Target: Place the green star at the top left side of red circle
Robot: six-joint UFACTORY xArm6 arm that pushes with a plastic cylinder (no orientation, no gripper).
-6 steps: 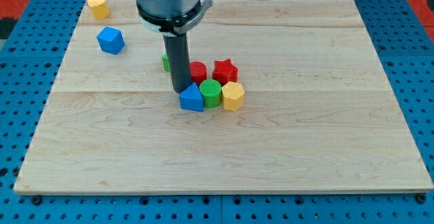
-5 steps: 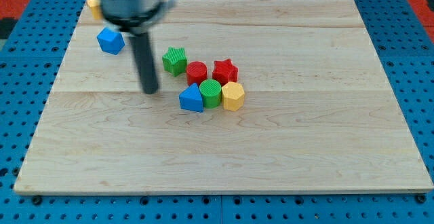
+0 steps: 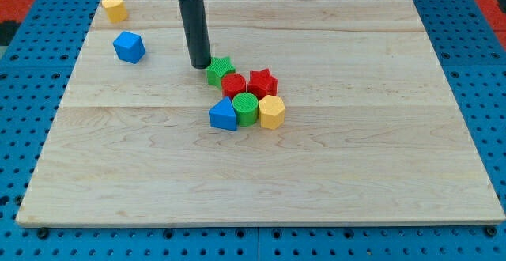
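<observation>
The green star [image 3: 220,70] lies on the wooden board, touching the upper left of the red circle [image 3: 233,85]. My tip [image 3: 200,65] stands just left of the green star, at its upper left edge, very close or touching. The rod rises to the view's top.
A red star [image 3: 262,81] sits right of the red circle. Below them lie a blue triangle [image 3: 224,115], a green circle [image 3: 246,108] and a yellow hexagon [image 3: 271,111]. A blue cube [image 3: 129,47] and a yellow block [image 3: 115,9] sit at the board's [image 3: 356,158] upper left.
My tip swung left past the cluster, then up and right to the green star's left. The green star slid right and slightly down against the red circle.
</observation>
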